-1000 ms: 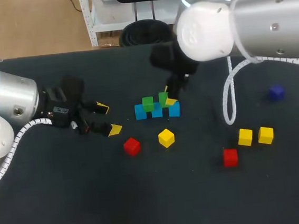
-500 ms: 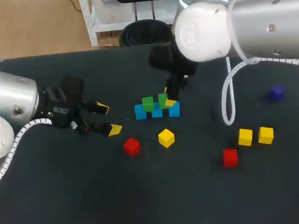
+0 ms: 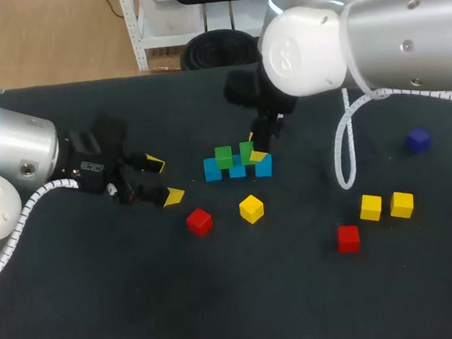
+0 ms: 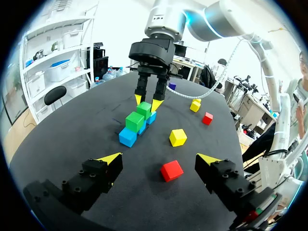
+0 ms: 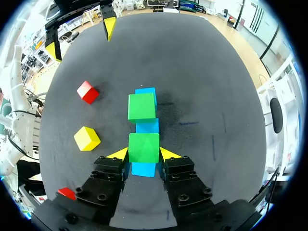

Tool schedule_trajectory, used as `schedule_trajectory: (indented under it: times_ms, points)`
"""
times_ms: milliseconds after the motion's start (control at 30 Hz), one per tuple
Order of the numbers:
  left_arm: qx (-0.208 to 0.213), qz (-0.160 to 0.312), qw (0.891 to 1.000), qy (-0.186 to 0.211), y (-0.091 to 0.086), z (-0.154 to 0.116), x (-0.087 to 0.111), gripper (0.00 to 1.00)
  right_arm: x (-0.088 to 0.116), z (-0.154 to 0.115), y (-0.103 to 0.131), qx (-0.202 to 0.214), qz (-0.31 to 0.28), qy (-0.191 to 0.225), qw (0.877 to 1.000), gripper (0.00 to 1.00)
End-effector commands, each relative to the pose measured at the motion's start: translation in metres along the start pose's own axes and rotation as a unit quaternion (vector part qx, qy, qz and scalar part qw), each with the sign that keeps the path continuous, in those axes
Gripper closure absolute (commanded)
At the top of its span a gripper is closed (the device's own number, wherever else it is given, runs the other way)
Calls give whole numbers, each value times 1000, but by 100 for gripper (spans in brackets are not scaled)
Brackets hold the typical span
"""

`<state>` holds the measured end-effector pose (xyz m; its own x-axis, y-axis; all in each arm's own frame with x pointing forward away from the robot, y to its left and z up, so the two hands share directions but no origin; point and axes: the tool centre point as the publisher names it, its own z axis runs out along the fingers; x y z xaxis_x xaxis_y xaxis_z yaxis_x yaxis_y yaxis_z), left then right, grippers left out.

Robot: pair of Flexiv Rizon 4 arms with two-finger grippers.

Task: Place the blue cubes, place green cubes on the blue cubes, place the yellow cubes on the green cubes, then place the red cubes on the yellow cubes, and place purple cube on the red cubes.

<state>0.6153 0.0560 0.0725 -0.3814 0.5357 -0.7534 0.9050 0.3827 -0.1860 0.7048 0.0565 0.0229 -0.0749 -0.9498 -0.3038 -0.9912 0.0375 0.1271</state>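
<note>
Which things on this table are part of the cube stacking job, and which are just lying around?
Part of the job: three blue cubes; green cube in the right pincer; second green cube; three yellow cubes; two red cubes; purple cube.
Just lying about: only the black table itself.

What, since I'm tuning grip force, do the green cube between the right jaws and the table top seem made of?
The green cube: matte, evenly coloured, crisp edges, no grain showing; painted wood or hard plastic, cannot tell which. The table top: black, dull, no glare; probably felt or a cloth mat.
</note>
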Motion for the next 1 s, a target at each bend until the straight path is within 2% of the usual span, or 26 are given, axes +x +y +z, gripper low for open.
schedule_trajectory:
  times_ms: [33, 1000]
  points:
    - [-1, 1, 1000, -4, 0, 0, 2, 0, -1, -1, 2, 3, 0, 2, 1000, 100]
    - [-1, 1, 1000, -4, 0, 0, 2, 0, 1, 2, 1, 3, 5, 6, 1000, 100]
